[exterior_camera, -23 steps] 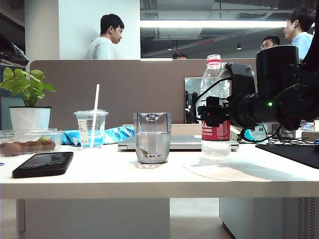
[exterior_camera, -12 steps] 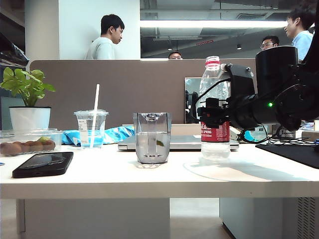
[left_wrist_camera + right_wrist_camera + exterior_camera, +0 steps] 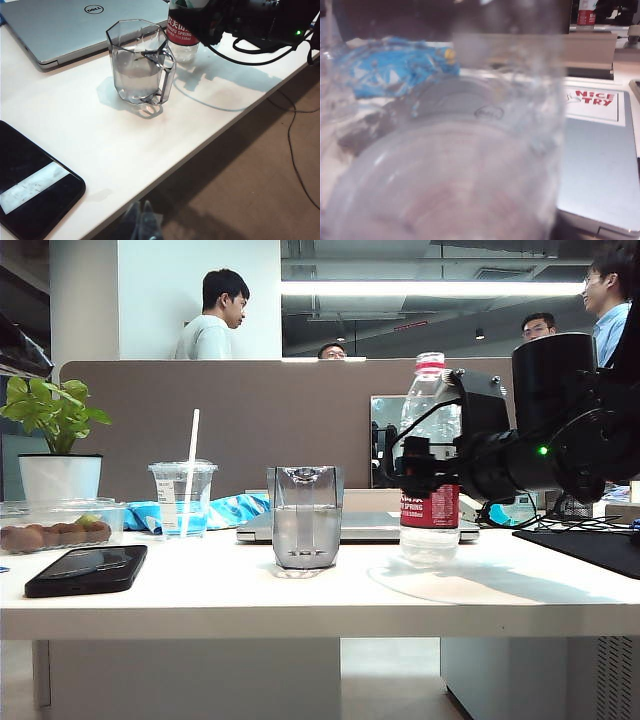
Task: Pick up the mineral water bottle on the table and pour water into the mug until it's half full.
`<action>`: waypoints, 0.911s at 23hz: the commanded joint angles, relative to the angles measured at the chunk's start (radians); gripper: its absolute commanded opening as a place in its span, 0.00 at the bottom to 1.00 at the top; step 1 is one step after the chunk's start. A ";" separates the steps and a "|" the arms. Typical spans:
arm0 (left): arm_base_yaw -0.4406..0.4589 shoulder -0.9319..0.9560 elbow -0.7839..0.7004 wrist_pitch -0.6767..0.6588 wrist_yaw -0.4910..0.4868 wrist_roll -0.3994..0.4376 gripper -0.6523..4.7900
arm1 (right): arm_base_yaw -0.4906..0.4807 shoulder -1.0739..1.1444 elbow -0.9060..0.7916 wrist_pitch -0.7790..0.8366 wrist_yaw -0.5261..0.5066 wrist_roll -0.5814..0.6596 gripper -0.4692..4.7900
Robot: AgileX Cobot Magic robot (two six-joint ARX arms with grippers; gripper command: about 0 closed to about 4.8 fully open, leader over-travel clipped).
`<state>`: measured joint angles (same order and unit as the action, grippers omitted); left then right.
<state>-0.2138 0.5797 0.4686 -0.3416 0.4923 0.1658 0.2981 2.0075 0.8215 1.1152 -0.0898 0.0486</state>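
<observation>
The mineral water bottle (image 3: pixel 430 400) stands upright on the white table (image 3: pixel 300 600), right of the mug (image 3: pixel 305 515). My right gripper (image 3: pixel 420 470) reaches in level from the right, with its black fingers around the red label. Whether they press on it does not show. In the right wrist view the bottle (image 3: pixel 450 165) fills the picture as a blur. The left wrist view shows the mug (image 3: pixel 140 65) holding water, with the bottle (image 3: pixel 181 35) and right gripper (image 3: pixel 202 22) behind it. My left gripper (image 3: pixel 140 220) is shut, off the table's front edge (image 3: pixel 165 165) over the floor.
A silver laptop (image 3: pixel 370 528) lies behind the mug and bottle. A black phone (image 3: pixel 85 570), a plastic cup with a straw (image 3: pixel 183 498), a food box (image 3: pixel 55 525) and a potted plant (image 3: pixel 58 440) are at the left. A black mat (image 3: pixel 590 545) lies at the right.
The bottle and right gripper have sunk and shifted very slightly. A small dark speck drifting in the mug's water no longer shows. The left arm has kept still.
</observation>
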 commanded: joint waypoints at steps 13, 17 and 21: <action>0.001 -0.319 0.006 -0.030 -0.136 0.017 0.11 | 0.002 -0.035 -0.042 -0.011 -0.017 -0.112 1.00; 0.001 -0.439 0.006 -0.096 -0.220 0.014 0.11 | 0.002 -0.061 -0.076 -0.010 -0.017 -0.129 1.00; 0.001 -0.571 0.006 -0.159 -0.435 0.013 0.11 | 0.002 -0.124 -0.132 -0.012 -0.013 -0.129 1.00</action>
<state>-0.2138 0.0223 0.4717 -0.4992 0.1188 0.1833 0.2974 1.9060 0.6994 1.0832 -0.1055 -0.0765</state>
